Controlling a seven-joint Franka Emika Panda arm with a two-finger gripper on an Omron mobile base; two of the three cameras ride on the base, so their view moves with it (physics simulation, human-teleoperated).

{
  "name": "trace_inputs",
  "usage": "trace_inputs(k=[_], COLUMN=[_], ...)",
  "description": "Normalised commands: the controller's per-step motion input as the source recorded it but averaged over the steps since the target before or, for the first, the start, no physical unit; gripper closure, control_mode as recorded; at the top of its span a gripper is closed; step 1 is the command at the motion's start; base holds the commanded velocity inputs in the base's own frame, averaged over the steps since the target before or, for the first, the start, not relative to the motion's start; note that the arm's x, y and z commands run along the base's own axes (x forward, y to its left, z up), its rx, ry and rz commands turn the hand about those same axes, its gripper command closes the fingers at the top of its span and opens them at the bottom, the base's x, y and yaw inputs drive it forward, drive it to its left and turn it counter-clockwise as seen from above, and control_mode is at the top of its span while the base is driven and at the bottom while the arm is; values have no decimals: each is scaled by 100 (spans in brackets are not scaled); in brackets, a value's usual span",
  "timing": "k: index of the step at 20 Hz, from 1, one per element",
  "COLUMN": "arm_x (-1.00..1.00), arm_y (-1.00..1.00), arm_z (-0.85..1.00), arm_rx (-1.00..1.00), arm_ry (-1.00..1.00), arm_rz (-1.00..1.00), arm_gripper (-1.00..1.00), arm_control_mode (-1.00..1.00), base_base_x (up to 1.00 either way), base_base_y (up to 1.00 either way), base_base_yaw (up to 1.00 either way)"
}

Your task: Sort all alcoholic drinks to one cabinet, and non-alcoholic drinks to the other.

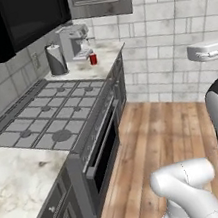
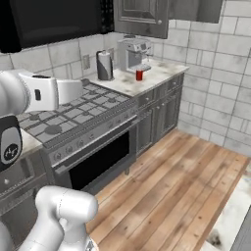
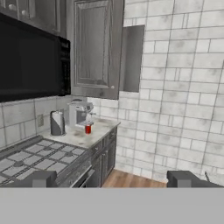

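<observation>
My arm stands folded high over the wood floor (image 2: 181,181), hand level and aimed at the far corner. The gripper (image 3: 113,178) is spread wide with nothing between its tips. Nearest on the left runs the stove (image 1: 51,116) with its oven door below, between me and the far counter (image 2: 147,78). One red soda can (image 3: 88,129) stands on that counter, just in front of one coffee machine (image 3: 80,113); one paper towel roll (image 3: 57,123) stands beside it. Above hangs one wall cabinet (image 3: 94,48), door shut.
</observation>
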Motion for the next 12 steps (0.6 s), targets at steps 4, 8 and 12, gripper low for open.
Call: trace_inputs(k=[4,8,12], arm_x=[0,0,0], arm_y=[0,0,0], arm_z=[0,0,0], arm_rx=[0,0,0], arm_ry=[0,0,0], arm_rz=[0,0,0], arm_gripper=[-100,-100,-100], arm_control_mode=[100,100,100], base_base_x=[42,46,53], base_base_y=[-31,-28,-27], base_base_yaw=[-18,-17,-15])
